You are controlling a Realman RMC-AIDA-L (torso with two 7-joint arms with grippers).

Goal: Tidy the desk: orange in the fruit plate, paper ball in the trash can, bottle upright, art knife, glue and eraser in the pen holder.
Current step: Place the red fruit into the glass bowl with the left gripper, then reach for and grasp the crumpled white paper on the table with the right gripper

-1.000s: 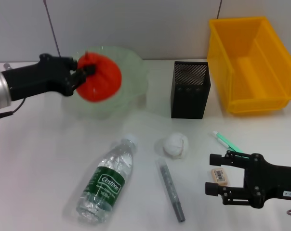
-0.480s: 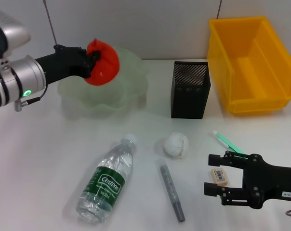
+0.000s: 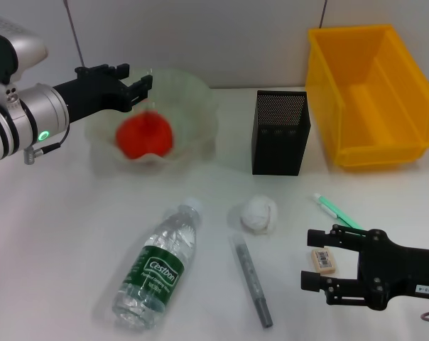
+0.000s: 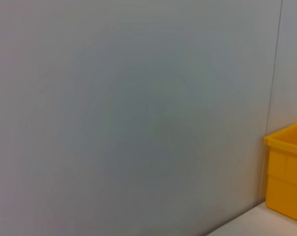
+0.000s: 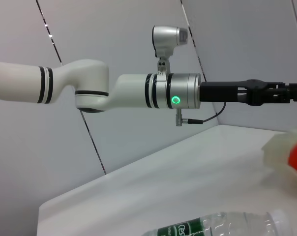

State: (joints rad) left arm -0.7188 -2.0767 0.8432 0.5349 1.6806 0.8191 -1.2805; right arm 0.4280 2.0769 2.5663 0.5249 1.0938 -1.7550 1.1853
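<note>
Left gripper (image 3: 133, 79): you had its fingers spread, empty, above the fruit plate (image 3: 200, 106).
Orange (image 3: 145, 137): in that plate; done.
Right gripper (image 3: 315, 257): open, empty, beside the eraser (image 3: 323, 260).
Bottle (image 3: 158, 263): lay in front of the plate; everything else awaited you.

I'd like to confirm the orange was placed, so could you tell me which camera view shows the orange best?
The head view shows it best: the orange lies whole inside the fruit plate, with the open left gripper just above the plate's rim. The right wrist view catches only a red sliver of it at the picture's edge; the left wrist view shows none.
</note>
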